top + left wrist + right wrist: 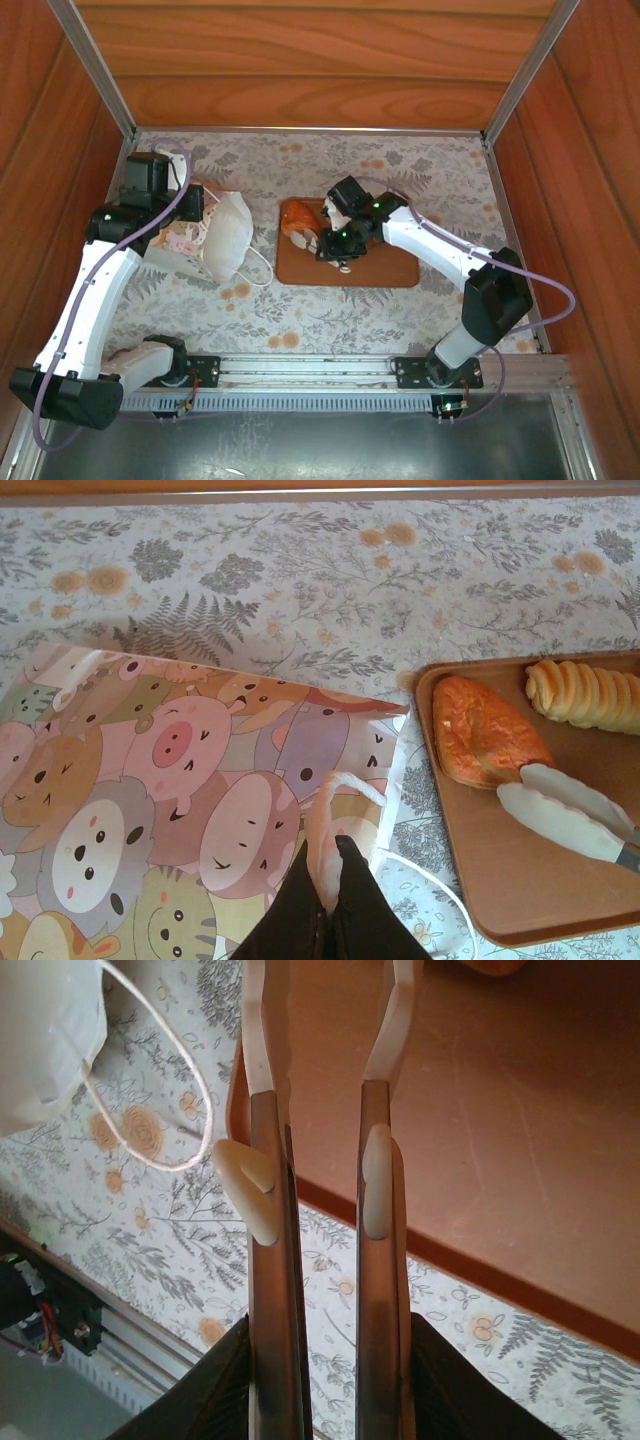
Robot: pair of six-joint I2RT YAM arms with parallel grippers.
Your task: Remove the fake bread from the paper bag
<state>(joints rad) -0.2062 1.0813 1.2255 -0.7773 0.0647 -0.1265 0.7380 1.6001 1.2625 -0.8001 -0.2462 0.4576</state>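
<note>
wood-panelled walls (300, 60) box in a table under a floral cloth (430, 180). left of centre in the overhead view the paper bag (228, 235) lies on its side, and the left wrist view shows its cartoon-animal face turned up. at the bottom middle of that frame the left gripper (328, 858) is pinched fully closed on one of the bag's cord handles. a white cord handle (425, 870) lies on the cloth beside the brown tray (520, 890). two pieces of fake bread sit at the tray's upper left: an orange-brown pastry (485, 730) and a ridged roll (585, 692). the right gripper (328, 1380) clamps metal tongs (270, 1280), its jaws partly apart around them. the tongs' white tips lie at the pastry's lower right edge.
</note>
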